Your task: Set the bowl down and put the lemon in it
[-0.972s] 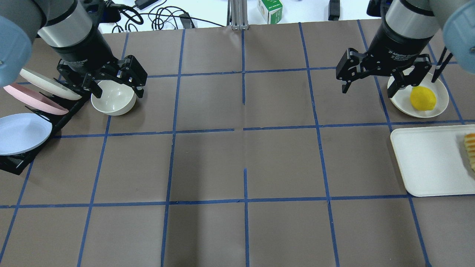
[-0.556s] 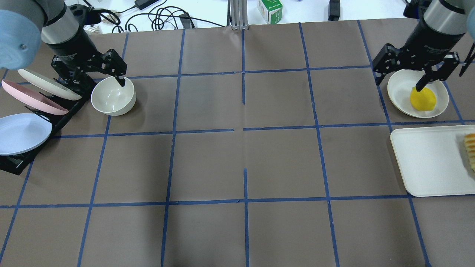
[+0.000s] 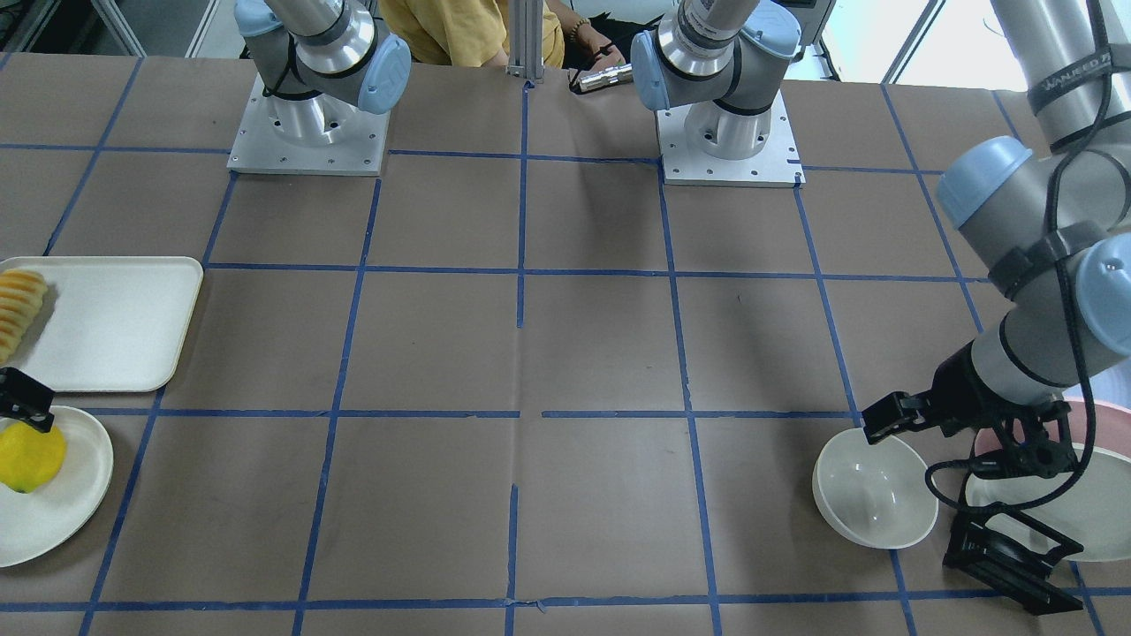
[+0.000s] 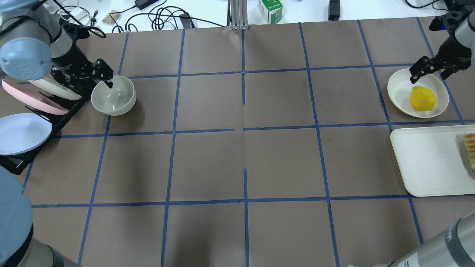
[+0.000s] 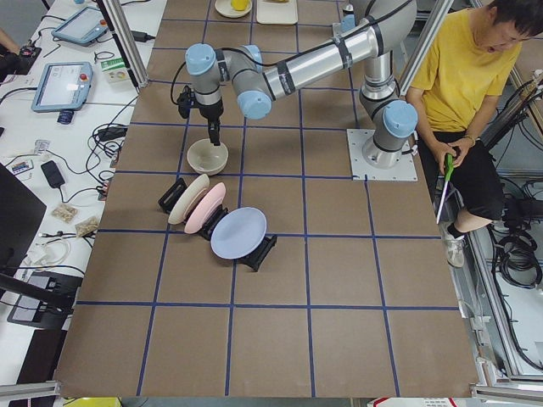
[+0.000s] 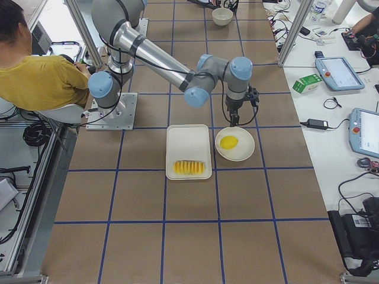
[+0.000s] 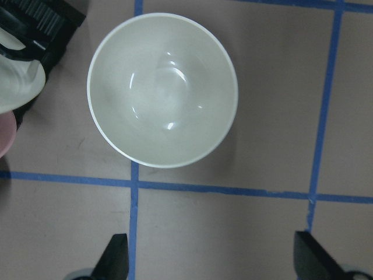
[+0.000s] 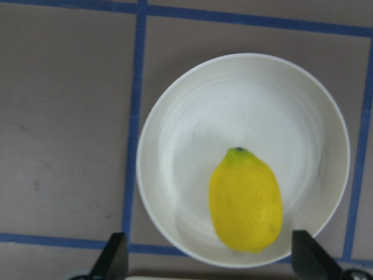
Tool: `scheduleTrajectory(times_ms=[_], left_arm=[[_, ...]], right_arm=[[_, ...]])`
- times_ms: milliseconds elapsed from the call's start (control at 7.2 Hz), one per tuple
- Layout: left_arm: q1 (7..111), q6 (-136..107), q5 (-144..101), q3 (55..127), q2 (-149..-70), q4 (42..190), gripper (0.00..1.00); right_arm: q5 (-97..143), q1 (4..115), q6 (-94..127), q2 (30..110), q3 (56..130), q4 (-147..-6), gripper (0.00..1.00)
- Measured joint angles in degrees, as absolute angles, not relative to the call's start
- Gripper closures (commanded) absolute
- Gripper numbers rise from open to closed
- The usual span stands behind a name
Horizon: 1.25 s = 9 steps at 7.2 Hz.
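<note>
The cream-white bowl (image 4: 113, 97) stands upright and empty on the table at the left, next to the plate rack; it also shows in the front view (image 3: 875, 499) and the left wrist view (image 7: 163, 90). My left gripper (image 4: 83, 82) is open, well above the bowl, holding nothing; its fingertips (image 7: 116, 256) stand wide apart. The yellow lemon (image 4: 423, 98) lies on a flat cream plate (image 4: 399, 87) at the right, also in the right wrist view (image 8: 245, 201). My right gripper (image 4: 430, 76) is open well above the plate, empty.
A black rack holds a cream plate, a pink plate (image 4: 33, 99) and a blue plate (image 4: 22, 133) left of the bowl. A white tray (image 4: 430, 159) with sliced orange-yellow food (image 4: 470, 150) sits near the lemon plate. Cables and a green carton (image 4: 270, 10) lie beyond the far edge.
Both grippers have come down and outward, from high over the table to still well above the bowl and the lemon plate. Both stay open. Bowl and lemon have not moved.
</note>
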<state>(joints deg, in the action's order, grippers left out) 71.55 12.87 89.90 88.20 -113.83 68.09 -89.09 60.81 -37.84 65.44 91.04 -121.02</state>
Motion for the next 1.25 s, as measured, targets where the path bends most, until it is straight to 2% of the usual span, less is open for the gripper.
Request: scheduleTrajectory(times_ms=[694,833,972,1111,1250], left_arm=[[68.4,24.2,89.4,88.5,-121.5,61.3,0.0],[68.0,25.5,89.3,88.7,-122.4,60.3,0.0],[67.8,26.3,89.2,88.8,-123.2,59.8,0.15],[67.7,26.5,88.2,88.7,-123.8,59.7,0.29],[67.7,26.5,86.2,88.7,-124.2,59.6,0.47]], right_arm=[[-85.1,58.3,-45.1,57.4,91.4,-127.1,0.0],[-84.0,58.3,-45.0,56.7,91.4,-127.1,0.43],[-83.7,58.3,-45.0,56.3,91.3,-127.1,0.96],[-84.0,58.2,-44.9,56.2,91.1,-127.1,1.0],[-84.6,58.2,-44.9,56.4,91.0,-126.9,1.0]])
